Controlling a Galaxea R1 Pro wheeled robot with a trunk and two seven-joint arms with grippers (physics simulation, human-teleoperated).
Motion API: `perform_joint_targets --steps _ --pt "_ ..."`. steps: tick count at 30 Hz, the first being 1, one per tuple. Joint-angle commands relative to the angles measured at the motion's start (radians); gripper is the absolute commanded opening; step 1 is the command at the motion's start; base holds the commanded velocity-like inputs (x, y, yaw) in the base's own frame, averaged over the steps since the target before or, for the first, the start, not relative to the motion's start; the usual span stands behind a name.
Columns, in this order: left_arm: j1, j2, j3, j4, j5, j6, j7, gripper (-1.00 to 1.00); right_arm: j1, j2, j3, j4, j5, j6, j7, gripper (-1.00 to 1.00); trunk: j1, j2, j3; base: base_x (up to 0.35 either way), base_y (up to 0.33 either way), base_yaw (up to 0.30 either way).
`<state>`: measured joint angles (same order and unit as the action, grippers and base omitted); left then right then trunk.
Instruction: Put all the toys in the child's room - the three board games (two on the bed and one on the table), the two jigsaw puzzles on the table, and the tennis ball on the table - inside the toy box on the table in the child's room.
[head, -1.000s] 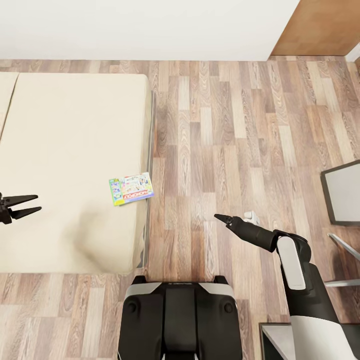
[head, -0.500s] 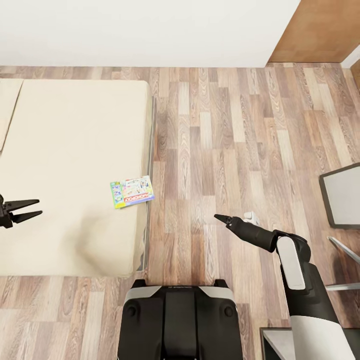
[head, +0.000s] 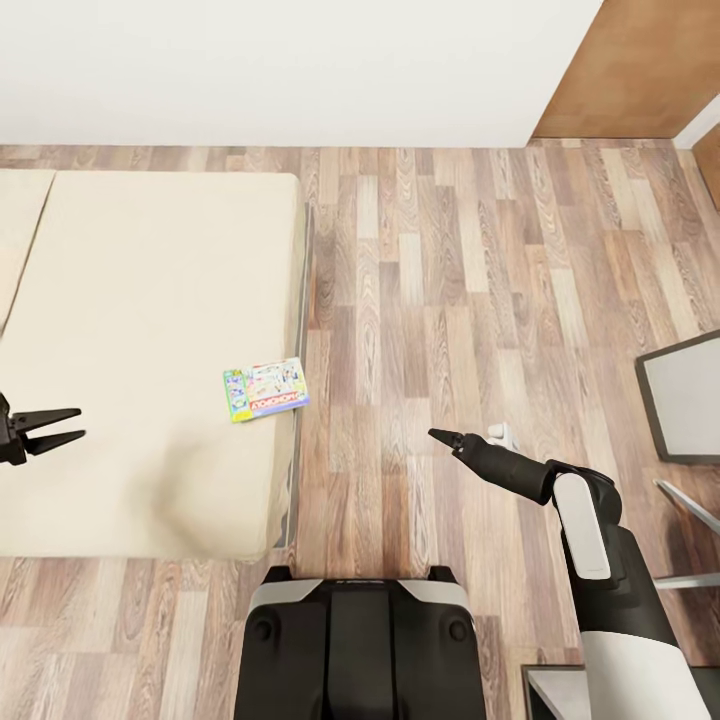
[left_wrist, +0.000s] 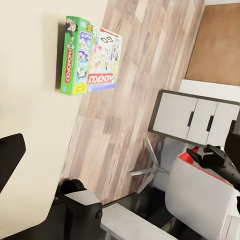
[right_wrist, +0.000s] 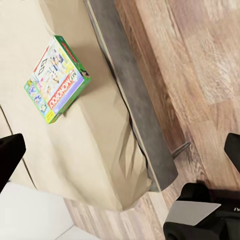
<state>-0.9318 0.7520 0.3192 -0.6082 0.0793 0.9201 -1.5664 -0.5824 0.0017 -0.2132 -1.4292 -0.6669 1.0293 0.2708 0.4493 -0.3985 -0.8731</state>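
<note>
From the head view, one board game (head: 265, 389), a pale blue box with a green edge, lies flat on the beige mattress of the bed (head: 150, 330) close to the mattress edge nearest the wood-plank floor (head: 450, 300). The left claw (head: 62, 428) hangs over the mattress well apart from the box, its two dark fingers spread with a clear gap and nothing between them. The right claw (head: 441, 435) is out over the floor, pointing toward the bed; from this angle its fingers overlap into a single dark tip, so I cannot tell there whether they are apart or together. The right wrist view settles it: the two fingertips sit at opposite edges of the picture, wide apart, with nothing held. That view also shows the grey bed frame (right_wrist: 135, 105) running under the mattress edge, and the same box (right_wrist: 56, 79) with its red "Monopoly" lettering readable. The left wrist view shows the box (left_wrist: 90, 62) from its own side, green edge and printed cover legible, plus a white-fronted cabinet (left_wrist: 195, 119) with three door panels and dark handles standing across the floor. Counted across all views: one board game, one bed, two claws, both empty.
</note>
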Motion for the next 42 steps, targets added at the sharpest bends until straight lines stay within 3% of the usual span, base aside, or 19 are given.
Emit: perform_joint_targets --steps 1,42 --pt "0.002 0.0 0.0 0.0 -0.001 0.01 -0.004 1.0 -0.001 0.0 -0.002 0.0 0.009 0.004 0.009 1.0 0.001 -0.001 0.001 0.0 0.0 0.0" --pt "0.02 -0.035 0.0 0.014 -0.005 -0.021 -0.004 1.0 -0.001 0.0 -0.003 0.002 0.007 0.003 -0.01 1.0 0.001 -0.001 0.068 0.0 0.0 0.0"
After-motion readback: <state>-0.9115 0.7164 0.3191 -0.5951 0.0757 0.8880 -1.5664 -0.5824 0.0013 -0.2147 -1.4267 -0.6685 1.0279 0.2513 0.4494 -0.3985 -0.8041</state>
